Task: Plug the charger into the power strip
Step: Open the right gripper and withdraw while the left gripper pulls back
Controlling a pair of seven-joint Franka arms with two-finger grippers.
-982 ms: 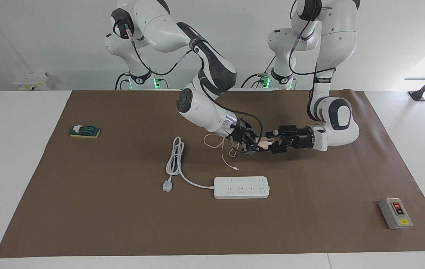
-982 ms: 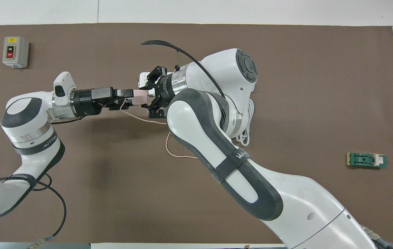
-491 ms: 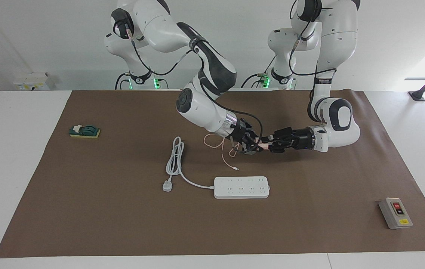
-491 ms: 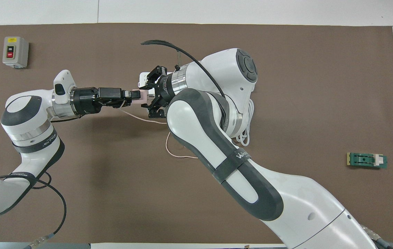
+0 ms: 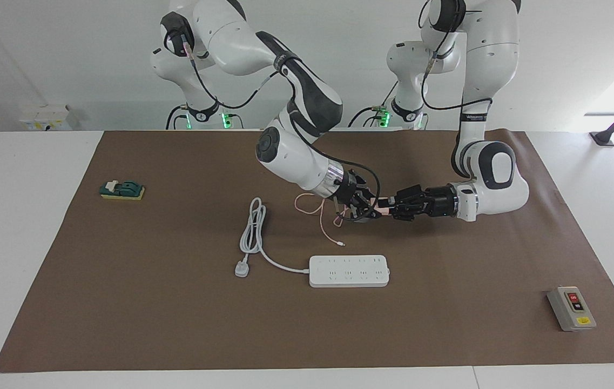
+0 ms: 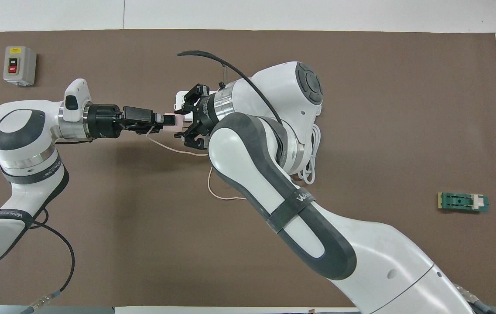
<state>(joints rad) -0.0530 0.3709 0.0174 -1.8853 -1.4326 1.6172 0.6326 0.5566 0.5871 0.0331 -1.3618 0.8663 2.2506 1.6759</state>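
The pale-pink charger (image 5: pixel 380 204) hangs in the air between my two grippers; it also shows in the overhead view (image 6: pixel 173 121). My left gripper (image 5: pixel 389 207) is shut on it (image 6: pixel 161 118). My right gripper (image 5: pixel 365 208) faces it with its fingers spread on either side of the cube (image 6: pixel 186 117). The thin pink cable (image 5: pixel 322 217) droops to the mat (image 6: pixel 213 192). The white power strip (image 5: pixel 349 270) lies flat on the mat, farther from the robots than the grippers. In the overhead view only its corner (image 6: pixel 181 99) shows past the right arm.
The strip's thick white cord (image 5: pixel 253 227) and three-pin plug (image 5: pixel 241 268) lie toward the right arm's end. A grey switch box (image 5: pixel 571 308) sits at the left arm's end, a green block (image 5: pixel 122 190) at the right arm's end. A brown mat (image 5: pixel 177 324) covers the table.
The left arm's elbow has swung toward its own end of the table and its wrist has turned. The charger has drawn slightly out of the right gripper.
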